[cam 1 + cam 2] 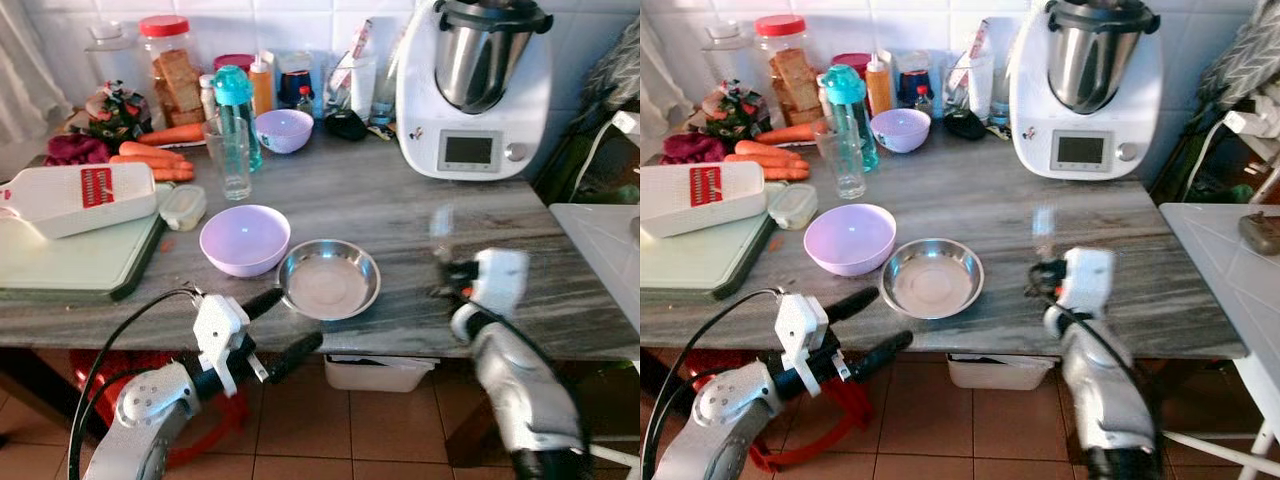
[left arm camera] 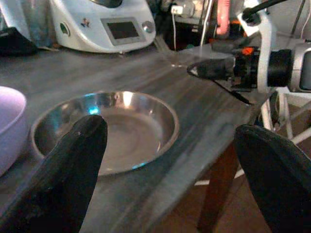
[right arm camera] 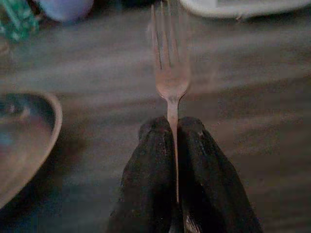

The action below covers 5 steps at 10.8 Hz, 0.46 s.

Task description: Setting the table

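A steel plate point(image 1: 328, 279) lies near the front edge of the grey marble counter point(image 1: 420, 200), with a lilac bowl point(image 1: 244, 238) just left of it. My right gripper point(image 3: 174, 127) is shut on a metal fork point(image 3: 168, 63), held over the counter right of the plate, tines pointing away from me. The fork point(image 1: 441, 228) looks blurred in the head views. My left gripper point(image 1: 282, 324) stands open at the counter's front edge, just below the plate; its fingers point(image 2: 73, 160) frame the plate point(image 2: 112, 127) in the left wrist view.
A glass point(image 1: 232, 156), a teal bottle point(image 1: 238, 112), a second lilac bowl point(image 1: 284, 130), carrots point(image 1: 160, 150), jars and a white kitchen machine point(image 1: 472, 90) stand at the back. A cutting board point(image 1: 80, 262) with a white grater point(image 1: 80, 198) lies left. A white side table point(image 1: 610, 250) is on the right.
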{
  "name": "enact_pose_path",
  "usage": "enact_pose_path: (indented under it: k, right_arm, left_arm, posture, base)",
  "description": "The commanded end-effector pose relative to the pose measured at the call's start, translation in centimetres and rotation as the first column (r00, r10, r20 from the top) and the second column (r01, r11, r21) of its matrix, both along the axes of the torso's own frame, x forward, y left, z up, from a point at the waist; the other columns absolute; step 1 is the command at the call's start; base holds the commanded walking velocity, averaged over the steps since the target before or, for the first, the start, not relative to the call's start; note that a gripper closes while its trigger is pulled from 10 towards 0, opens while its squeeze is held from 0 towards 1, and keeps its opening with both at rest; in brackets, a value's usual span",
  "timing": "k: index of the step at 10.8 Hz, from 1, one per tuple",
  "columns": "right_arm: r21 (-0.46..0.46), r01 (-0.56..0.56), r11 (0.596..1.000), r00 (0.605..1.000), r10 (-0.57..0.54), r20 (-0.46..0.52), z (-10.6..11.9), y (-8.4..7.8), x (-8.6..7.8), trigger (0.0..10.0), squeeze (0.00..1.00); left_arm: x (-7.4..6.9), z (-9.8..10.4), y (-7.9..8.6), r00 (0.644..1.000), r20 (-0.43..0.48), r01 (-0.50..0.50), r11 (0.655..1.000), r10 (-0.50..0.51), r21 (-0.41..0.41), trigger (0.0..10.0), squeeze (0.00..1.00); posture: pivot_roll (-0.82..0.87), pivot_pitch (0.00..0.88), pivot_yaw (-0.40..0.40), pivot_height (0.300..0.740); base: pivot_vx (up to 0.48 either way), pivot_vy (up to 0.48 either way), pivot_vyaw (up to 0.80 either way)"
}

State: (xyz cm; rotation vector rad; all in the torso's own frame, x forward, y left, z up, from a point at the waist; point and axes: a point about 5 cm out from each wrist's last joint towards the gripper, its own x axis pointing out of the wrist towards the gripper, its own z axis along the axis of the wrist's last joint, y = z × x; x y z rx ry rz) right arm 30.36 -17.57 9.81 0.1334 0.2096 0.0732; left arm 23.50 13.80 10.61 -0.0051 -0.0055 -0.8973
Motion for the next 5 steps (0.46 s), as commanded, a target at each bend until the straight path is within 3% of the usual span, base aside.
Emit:
enact_pose_path:
  k: [1,5]
  right_arm:
    - [0.016,-0.017,1.0,1.0,0.017,-0.011,0.1,0.5,0.6,10.0,0.0]
    - [0.05,-0.089,0.995,0.994,0.092,-0.062,-0.7,2.5,2.0,10.0,0.0]
  left_arm:
    - [-0.1,0.4,0.1,1.0,0.017,0.006,1.0,-0.006,0.018,10.0,0.0]
    - [-0.6,0.1,0.2,1.0,-0.003,0.02,0.999,-0.019,0.032,10.0,0.0]
  posture:
    - [0.03,0.01,-0.01,0.74]
    - [0.04,0.016,-0.003,0.74]
  base:
    - [0.0,0.0,0.0]
    - [0.0,0.0,0.0]
